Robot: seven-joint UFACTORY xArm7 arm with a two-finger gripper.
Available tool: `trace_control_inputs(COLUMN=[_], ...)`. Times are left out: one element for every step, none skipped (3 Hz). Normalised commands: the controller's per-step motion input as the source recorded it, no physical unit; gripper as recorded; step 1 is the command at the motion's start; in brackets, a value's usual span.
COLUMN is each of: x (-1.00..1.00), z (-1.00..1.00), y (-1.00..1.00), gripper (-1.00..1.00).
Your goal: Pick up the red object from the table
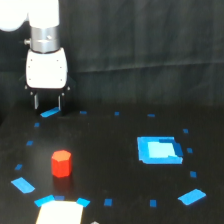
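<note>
The red object [61, 163] is a small orange-red faceted block standing upright on the black table [115, 165], low on the exterior view's left. My gripper [47, 102] hangs from the white head at upper left, well above and behind the block, not touching it. Its two dark fingers [36, 101] point down with a visible gap and nothing between them, so it is open.
A bright blue square patch [159, 150] lies on the exterior view's right. Small blue tape marks [23, 185] dot the surface, one [50, 113] right under the fingers. A pale rectangle [60, 212] sits at the bottom edge. A black curtain hangs behind.
</note>
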Motion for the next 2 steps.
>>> trace_control_inputs(x=[0.17, 0.36], z=[-0.11, -0.14], y=[-1.00, -1.00], gripper=[1.00, 0.73])
